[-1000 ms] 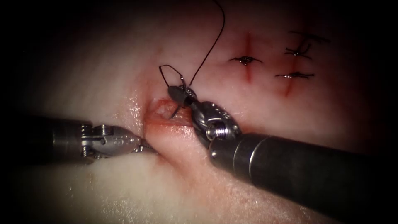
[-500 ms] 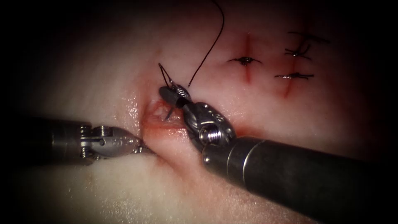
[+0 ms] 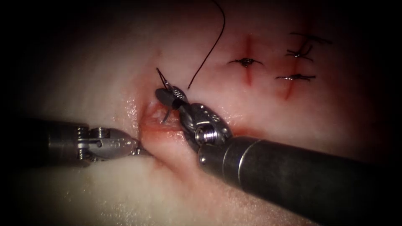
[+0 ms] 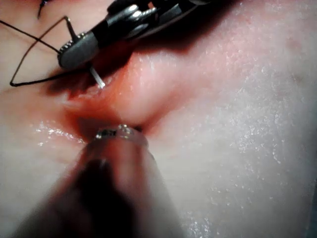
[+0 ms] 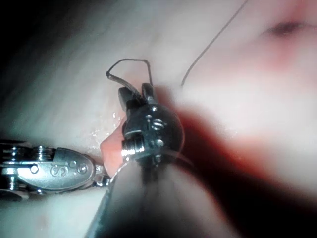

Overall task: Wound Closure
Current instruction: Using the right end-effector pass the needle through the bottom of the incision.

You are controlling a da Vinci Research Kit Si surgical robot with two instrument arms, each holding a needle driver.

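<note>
Endoscope view: right tool (image 3: 168, 97) clamped on needle (image 3: 166, 114) near its tail, tip down inside cut (image 3: 161, 119). At eight o'clock, left tool (image 3: 140, 149) pinched soft, slippery tissue (image 3: 176, 167). Thread (image 3: 209, 46) limp toward twelve. Needle stiff; best gripped mid-curve.

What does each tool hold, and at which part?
Right tool: needle, near its thread end. Left tool: tissue, at the cut's left lip.
</note>
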